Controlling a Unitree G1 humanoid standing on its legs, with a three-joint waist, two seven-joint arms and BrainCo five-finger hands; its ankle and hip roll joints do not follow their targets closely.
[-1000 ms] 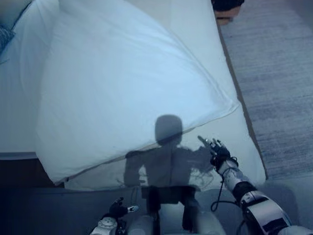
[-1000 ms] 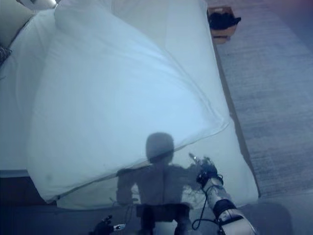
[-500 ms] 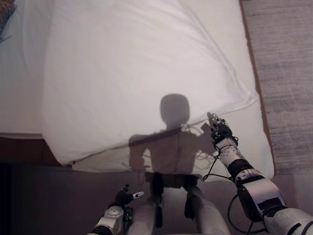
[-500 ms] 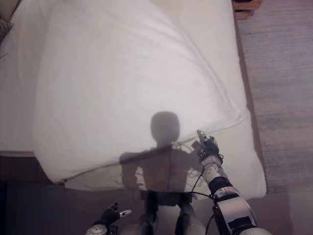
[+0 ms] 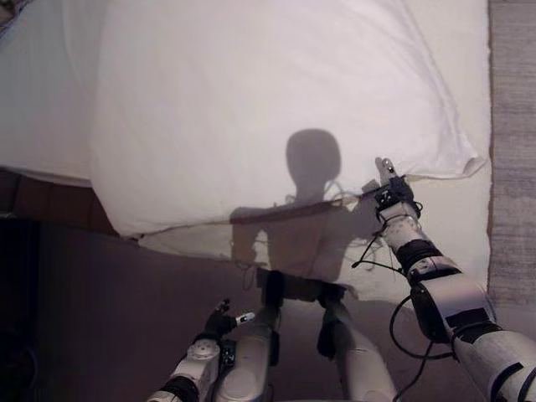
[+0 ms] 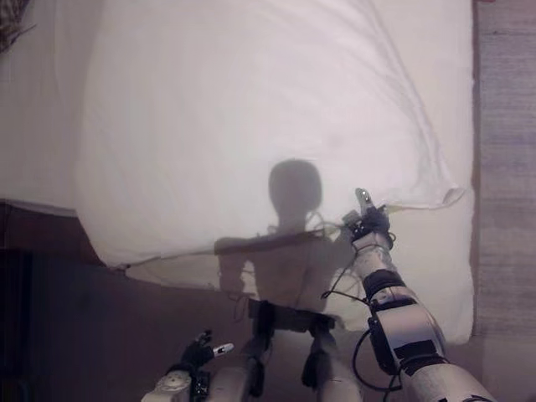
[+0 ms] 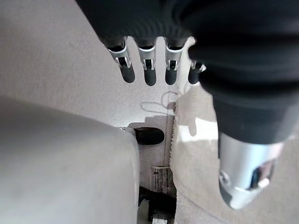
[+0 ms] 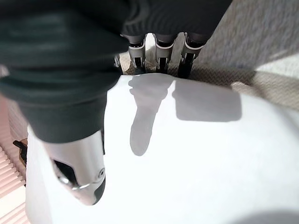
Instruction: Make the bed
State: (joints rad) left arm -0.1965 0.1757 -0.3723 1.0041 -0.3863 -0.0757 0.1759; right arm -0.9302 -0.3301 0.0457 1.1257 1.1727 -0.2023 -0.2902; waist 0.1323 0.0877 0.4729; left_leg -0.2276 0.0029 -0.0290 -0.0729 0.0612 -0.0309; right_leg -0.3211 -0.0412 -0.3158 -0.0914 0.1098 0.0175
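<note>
White and puffy, the duvet (image 5: 268, 109) lay slanted across the bed (image 5: 469, 226), with its near edge under the right hand (image 5: 390, 191). That hand hung over the foot of the bed, fingers out straight and apart, holding nothing. One pointed corner of the duvet (image 5: 473, 165) poked out a little way beyond the hand, toward the rug (image 5: 512, 167). The left hand (image 5: 219, 322) hung low by the robot's side, over the floor, fingers loose and empty.

Things could have gone wrong from there. If the right hand grabbed only a thin bit of cloth at the edge, the cloth might have slipped out when pulled. If it tugged on just that one side, the duvet might have stayed crooked or bunched up. A hard pull could also have dragged the sheet underneath.

Some things were hard to see. A dark shadow covered the edge beside the right hand, so I could not tell if the fingertips touched the cloth. The far end of the bed was cut off.
</note>
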